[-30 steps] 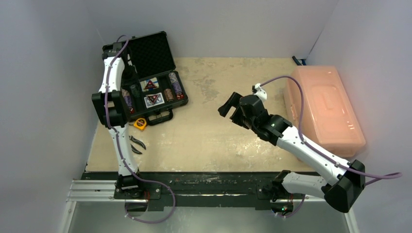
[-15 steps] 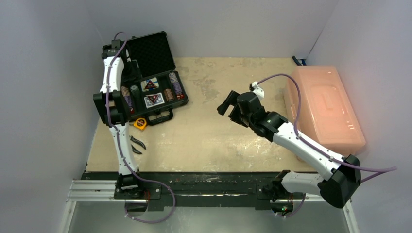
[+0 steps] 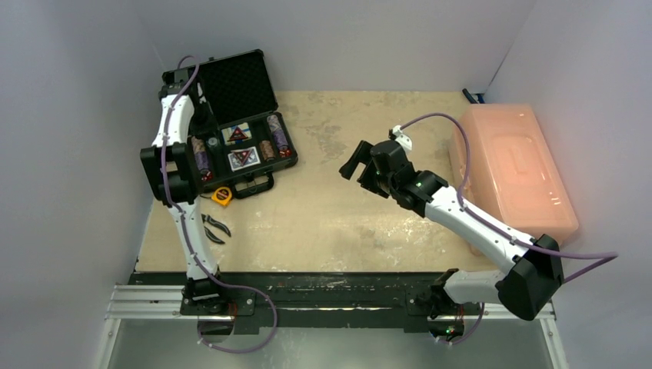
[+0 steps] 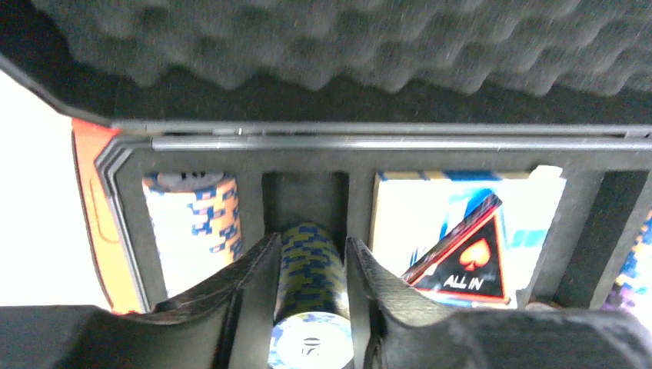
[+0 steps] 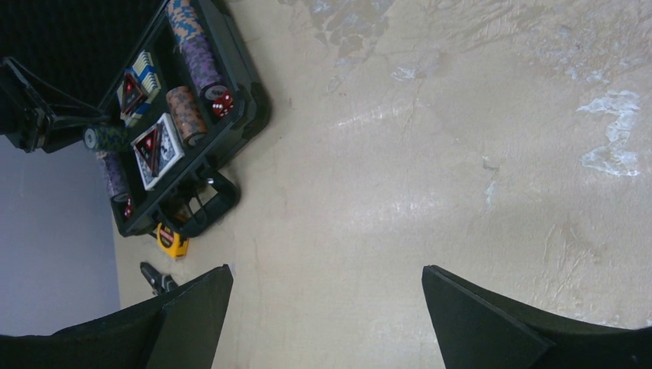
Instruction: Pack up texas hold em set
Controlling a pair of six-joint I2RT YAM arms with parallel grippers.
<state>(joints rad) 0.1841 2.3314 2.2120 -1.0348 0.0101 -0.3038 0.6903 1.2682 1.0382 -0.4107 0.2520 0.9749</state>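
Near the front edge of the table point(image 3: 330, 231), on its left side, lay black-handled pliers point(image 3: 214, 229), with a yellow tape measure point(image 3: 222, 196) just beyond them, close to the handle of the case point(image 3: 249, 176). Over the bare middle of the table hung the right gripper point(image 3: 352, 161), its jaws spread wide and holding nothing. To its right, against the wall, stood a translucent pink bin point(image 3: 511, 165). The black case sat open at the far left corner, its foam-lined lid point(image 3: 234, 84) raised. Its compartments held two card decks point(image 3: 243, 158), several chip stacks point(image 3: 277, 131) and red dice point(image 5: 222, 102). The left gripper point(image 4: 311, 250) reached into the case, its jaws closing just over a blue-and-yellow chip stack point(image 4: 307, 273). That stack was tipped up on end in the slot between a white-and-blue stack point(image 4: 192, 223) and the farther card deck point(image 4: 461, 238).
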